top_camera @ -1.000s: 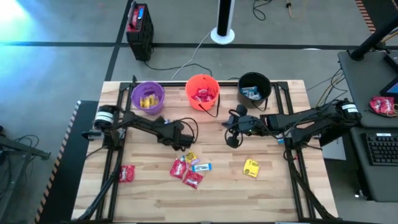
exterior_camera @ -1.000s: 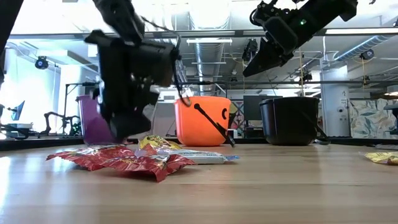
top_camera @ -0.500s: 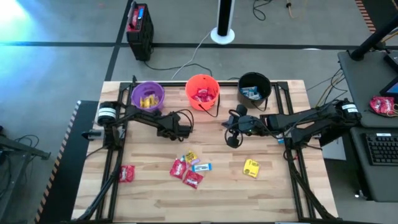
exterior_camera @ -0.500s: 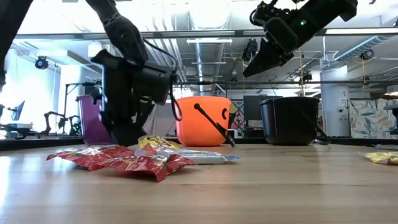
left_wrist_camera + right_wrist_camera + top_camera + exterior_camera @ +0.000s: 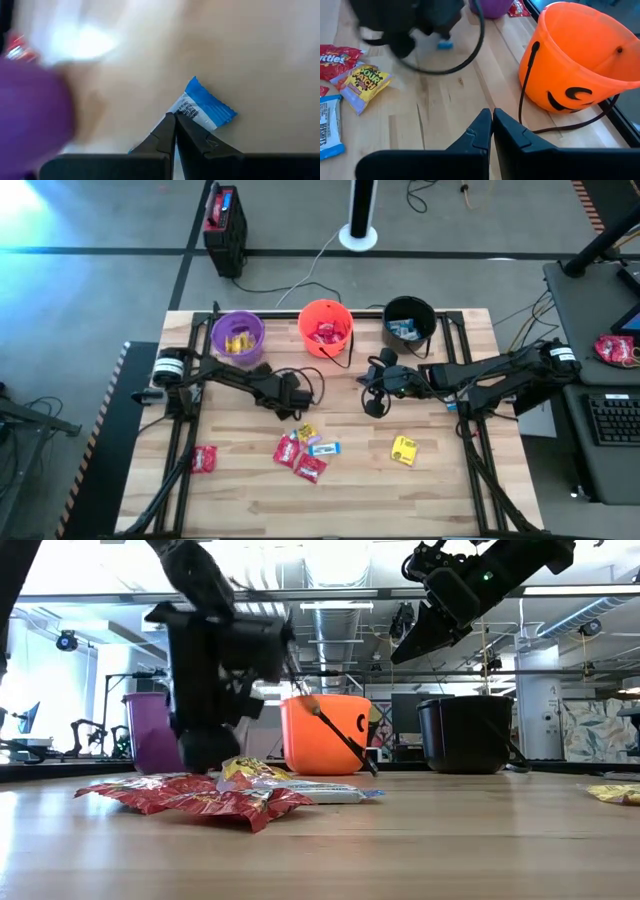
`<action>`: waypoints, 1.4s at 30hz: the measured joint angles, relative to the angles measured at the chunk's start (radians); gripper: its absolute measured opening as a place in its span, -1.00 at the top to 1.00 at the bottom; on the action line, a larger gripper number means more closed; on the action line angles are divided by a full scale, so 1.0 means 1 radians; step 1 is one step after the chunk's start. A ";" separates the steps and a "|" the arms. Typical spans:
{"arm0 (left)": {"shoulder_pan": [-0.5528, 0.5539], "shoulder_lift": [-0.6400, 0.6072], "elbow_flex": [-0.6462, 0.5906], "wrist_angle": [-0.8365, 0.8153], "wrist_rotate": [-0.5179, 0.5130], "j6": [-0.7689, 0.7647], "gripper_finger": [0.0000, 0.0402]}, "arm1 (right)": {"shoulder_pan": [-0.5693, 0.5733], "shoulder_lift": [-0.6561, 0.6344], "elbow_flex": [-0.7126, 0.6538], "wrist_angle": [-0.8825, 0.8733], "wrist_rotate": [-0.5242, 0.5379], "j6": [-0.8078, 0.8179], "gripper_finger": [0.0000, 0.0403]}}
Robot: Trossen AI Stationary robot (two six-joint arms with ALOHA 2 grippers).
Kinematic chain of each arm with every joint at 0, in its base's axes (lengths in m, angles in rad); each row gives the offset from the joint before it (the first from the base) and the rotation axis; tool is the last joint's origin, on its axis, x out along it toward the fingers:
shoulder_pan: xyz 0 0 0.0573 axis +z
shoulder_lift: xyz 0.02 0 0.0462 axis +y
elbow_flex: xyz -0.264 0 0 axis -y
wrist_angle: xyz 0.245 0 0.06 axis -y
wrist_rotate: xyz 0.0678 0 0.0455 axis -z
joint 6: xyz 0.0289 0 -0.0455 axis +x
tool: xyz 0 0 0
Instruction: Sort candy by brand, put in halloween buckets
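Observation:
My left gripper is low over the table's middle, just far of the loose candy, shut on a blue-and-white candy packet. My right gripper hangs shut and empty above the table, near the orange bucket. The purple bucket, the orange one and the black bucket stand in a row at the far edge, each with candy inside. Red packets, yellow packets and a blue-and-white packet lie flat on the table. My left gripper pinches the blue-and-white packet between its two fingers, on the wrapper's white part near one end. The blue end sticks out past the fingertips. The fingers slant down from the table's left. Whether the packet touches the table, I cannot tell.
A single red packet lies near the table's left edge. The orange bucket's thin black handle hangs down its near side onto the table. Bare wood lies along the near edge and at the right.
My left gripper has gone toward the far edge, then come back toward the near edge and the loose candy, rolling at the wrist, shut all the while. My right gripper has kept still.

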 joint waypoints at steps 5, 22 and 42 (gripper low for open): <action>-0.039 0.005 0.113 0.056 0.035 0.090 1.00 | 0.000 0.000 0.000 0.000 0.000 0.000 0.95; -0.120 -0.284 0.010 -0.007 -0.132 0.115 1.00 | 0.038 0.063 -0.002 0.216 -0.060 0.036 0.95; -0.281 -0.870 -0.339 0.388 -0.321 0.209 1.00 | -0.003 0.575 0.355 0.315 -0.110 -0.033 0.89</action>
